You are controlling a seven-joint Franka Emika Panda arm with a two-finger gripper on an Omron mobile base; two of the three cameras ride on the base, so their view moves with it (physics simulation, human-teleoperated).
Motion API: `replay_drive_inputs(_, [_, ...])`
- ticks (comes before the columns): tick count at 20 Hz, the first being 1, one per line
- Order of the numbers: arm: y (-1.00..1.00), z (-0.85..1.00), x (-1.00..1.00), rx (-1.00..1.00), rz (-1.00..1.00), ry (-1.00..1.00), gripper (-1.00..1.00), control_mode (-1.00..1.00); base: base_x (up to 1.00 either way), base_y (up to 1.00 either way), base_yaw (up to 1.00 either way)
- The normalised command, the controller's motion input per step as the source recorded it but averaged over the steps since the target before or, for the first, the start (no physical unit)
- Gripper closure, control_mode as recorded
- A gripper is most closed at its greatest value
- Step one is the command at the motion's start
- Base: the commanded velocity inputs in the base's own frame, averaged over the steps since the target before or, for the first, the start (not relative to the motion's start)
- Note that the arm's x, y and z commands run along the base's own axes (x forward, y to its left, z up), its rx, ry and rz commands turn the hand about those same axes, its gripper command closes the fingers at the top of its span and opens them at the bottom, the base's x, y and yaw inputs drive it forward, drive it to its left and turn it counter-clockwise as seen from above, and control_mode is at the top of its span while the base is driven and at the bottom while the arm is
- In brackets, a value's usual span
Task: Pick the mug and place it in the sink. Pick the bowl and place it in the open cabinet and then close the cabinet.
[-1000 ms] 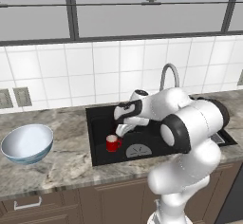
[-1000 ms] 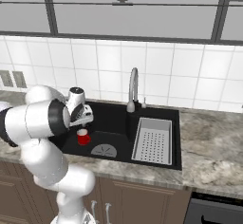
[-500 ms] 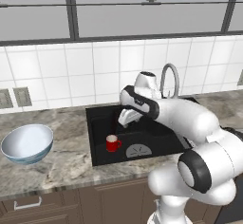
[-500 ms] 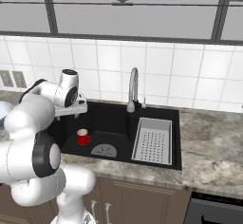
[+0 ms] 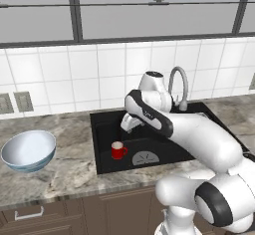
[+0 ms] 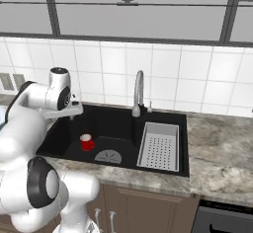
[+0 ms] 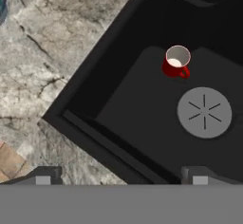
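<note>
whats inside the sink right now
Inside the sink: the mug, upright on the basin floor beside the round drain, plus a grey rack. The arm hides part of the basin.

Our arm [image 5: 199, 139] is glossy white, built of fat rounded links that swell at each joint. We note dark, near-black bands and round end caps at the joints, one large cap on the lower link [image 6: 40, 187]. Our wrist ends in a white drum with a dark round face [image 6: 60, 93]. The two fingertips [image 7: 42, 176] are small, dark grey and blocky, each carrying a paler square pad.
</note>
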Motion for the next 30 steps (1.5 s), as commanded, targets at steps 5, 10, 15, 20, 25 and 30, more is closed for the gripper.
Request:
replay_drive_inputs(5, [0.48,0.0,0.0,0.0,-0.06,0.0,-1.0,-1.0,0.0,0.0,0.0])
replay_drive_inputs(10, [0.7,0.04,0.01,0.0,-0.04,0.01,-1.0,-1.0,0.0,0.0,0.0])
replay_drive_inputs(15, [0.68,0.15,0.01,0.0,0.0,0.05,-1.0,-1.0,0.0,0.0,0.0])
replay_drive_inputs(20, [0.69,0.28,0.01,0.0,0.0,0.06,-1.0,-1.0,0.0,0.0,0.0])
replay_drive_inputs(25, [0.25,0.07,-0.19,0.0,0.0,0.07,-1.0,-1.0,0.0,0.0,0.0])
replay_drive_inputs(30, [0.46,0.06,-0.07,-0.12,0.0,0.0,-1.0,-1.0,0.0,0.0,0.0])
